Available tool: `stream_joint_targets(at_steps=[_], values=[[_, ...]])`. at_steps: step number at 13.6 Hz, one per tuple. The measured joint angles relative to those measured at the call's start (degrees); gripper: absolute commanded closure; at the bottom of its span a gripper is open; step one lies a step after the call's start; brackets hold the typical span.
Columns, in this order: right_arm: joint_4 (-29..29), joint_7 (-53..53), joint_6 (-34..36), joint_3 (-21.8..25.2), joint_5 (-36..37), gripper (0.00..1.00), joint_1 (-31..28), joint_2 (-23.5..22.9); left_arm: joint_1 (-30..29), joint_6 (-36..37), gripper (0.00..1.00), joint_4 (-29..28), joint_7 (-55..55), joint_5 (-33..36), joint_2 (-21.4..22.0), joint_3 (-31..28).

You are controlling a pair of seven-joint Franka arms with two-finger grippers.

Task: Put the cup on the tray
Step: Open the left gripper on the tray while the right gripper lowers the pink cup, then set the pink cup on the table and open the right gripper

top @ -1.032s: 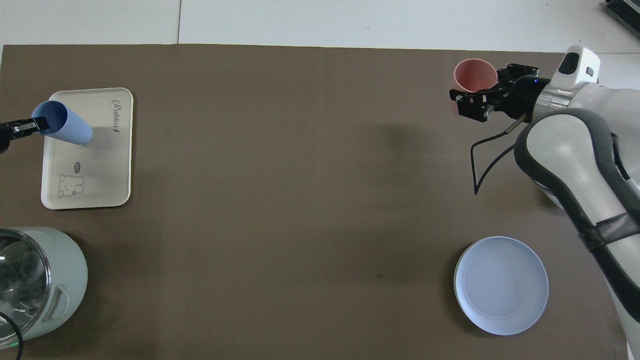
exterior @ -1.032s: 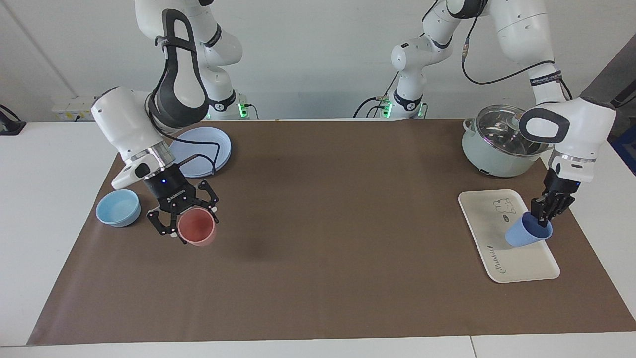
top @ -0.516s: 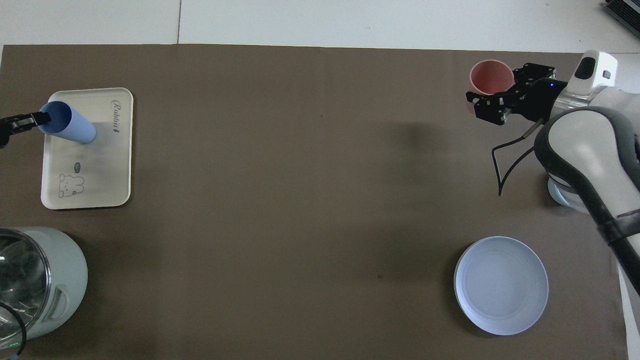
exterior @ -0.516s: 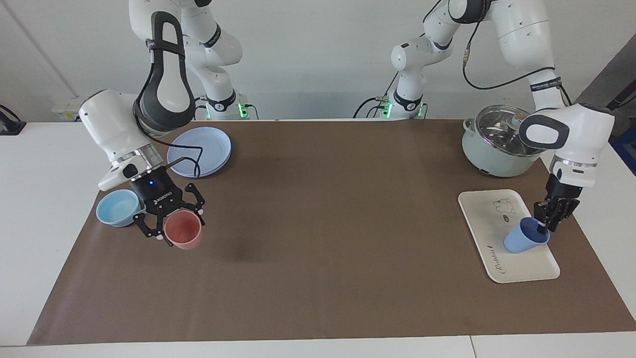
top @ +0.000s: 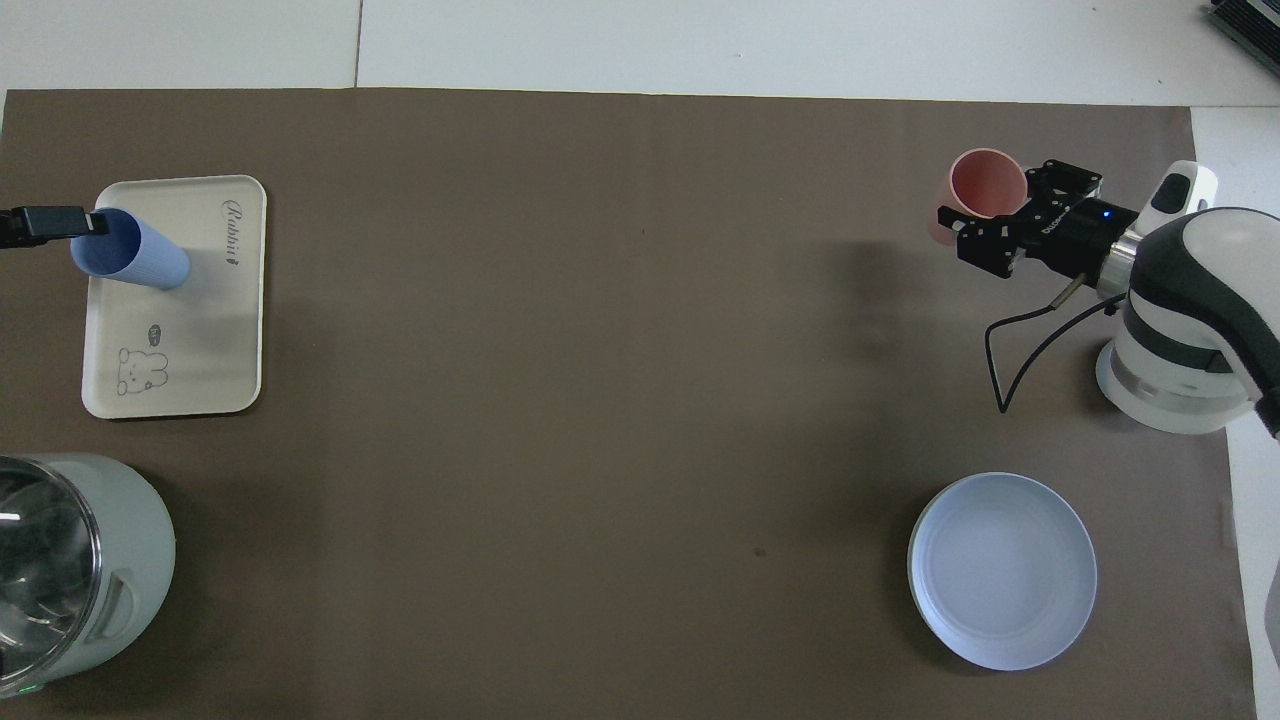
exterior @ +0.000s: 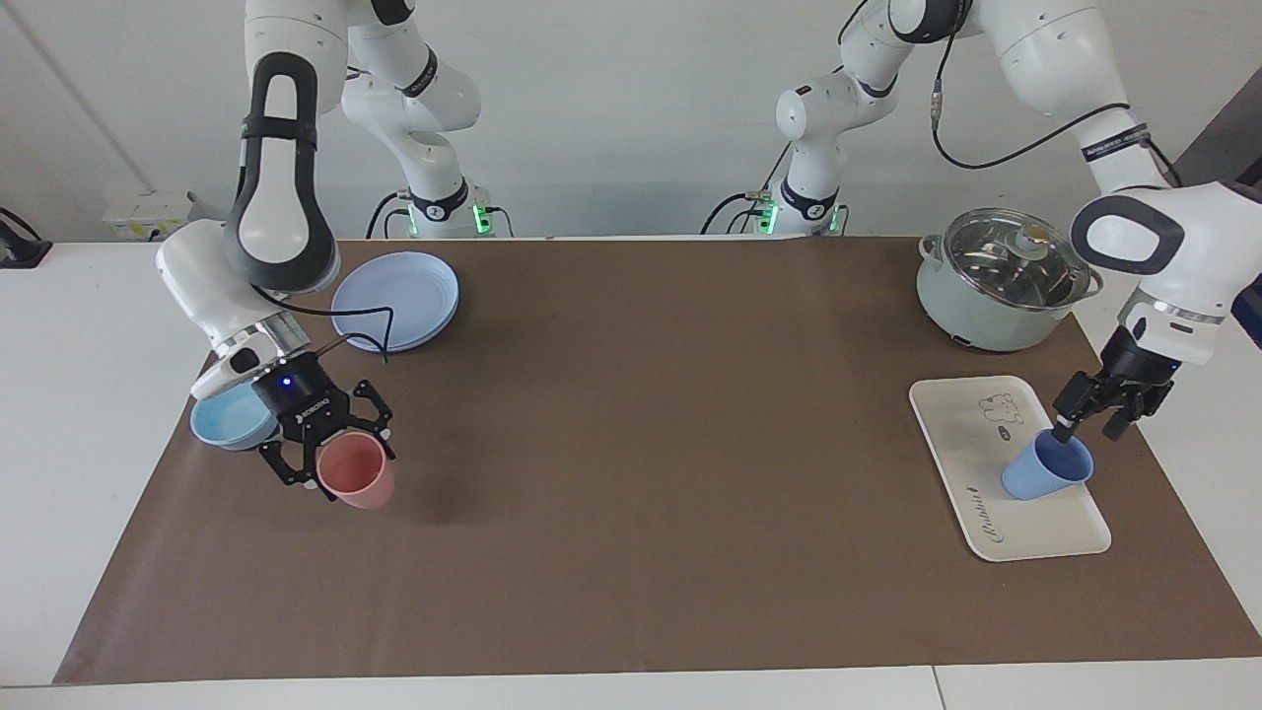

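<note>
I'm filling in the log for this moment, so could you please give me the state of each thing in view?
cup: upright on the tray, released.
tray: flat on the table, holding the cup.
left gripper: open, at the cup's rim.
right gripper: shut on the pink cup.
pink cup: held, tilted.
pot: lid on.
bowl: upright.
plate: flat.

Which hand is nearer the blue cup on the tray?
Left. The left hand is open right at the rim of the blue cup, which stands on the tray. The right hand is at the table's other end, shut on the pink cup.
</note>
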State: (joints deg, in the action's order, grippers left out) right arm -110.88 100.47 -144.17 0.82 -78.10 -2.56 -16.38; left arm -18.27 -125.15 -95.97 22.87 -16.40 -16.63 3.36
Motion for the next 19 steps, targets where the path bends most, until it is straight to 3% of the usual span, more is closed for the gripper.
stream_joint_targets(at_steps=[2, 4, 7, 11, 12, 13, 19], values=[[-0.41, 9.07, 4.07, -0.01, -6.56, 1.0, -2.08, -2.52, 1.93, 12.76, 0.0, 6.33, -4.2, 8.87, 1.42, 0.44], [-0.46, 15.95, 8.53, 0.0, -8.91, 1.0, -4.89, -4.97, 7.17, 20.85, 0.0, 10.29, -8.56, 14.15, 2.01, 0.47], [-0.5, 18.42, 10.43, -0.04, -9.09, 1.0, -6.67, -6.12, 14.58, 28.51, 0.0, 12.3, -12.11, 19.85, 3.17, 0.58], [-1.3, 23.81, 10.43, -0.39, -12.07, 1.0, -6.53, -6.62, 16.36, 36.58, 0.0, 12.55, -12.6, 20.8, 9.02, 0.53], [-1.68, 25.78, 10.43, -0.44, -14.24, 0.79, -6.45, -6.99, 16.36, 37.2, 0.0, 12.51, -12.6, 20.8, 10.07, 0.49], [-1.98, 27.49, 10.43, -0.44, -16.02, 0.01, -6.27, -7.43, 16.36, 37.27, 0.0, 12.43, -12.91, 20.8, 10.76, 0.54], [-2.17, 28.39, 9.36, -0.49, -17.43, 0.0, -5.56, -7.23, 16.44, 37.15, 0.0, 12.27, -22.48, 18.62, 11.07, 2.53]])
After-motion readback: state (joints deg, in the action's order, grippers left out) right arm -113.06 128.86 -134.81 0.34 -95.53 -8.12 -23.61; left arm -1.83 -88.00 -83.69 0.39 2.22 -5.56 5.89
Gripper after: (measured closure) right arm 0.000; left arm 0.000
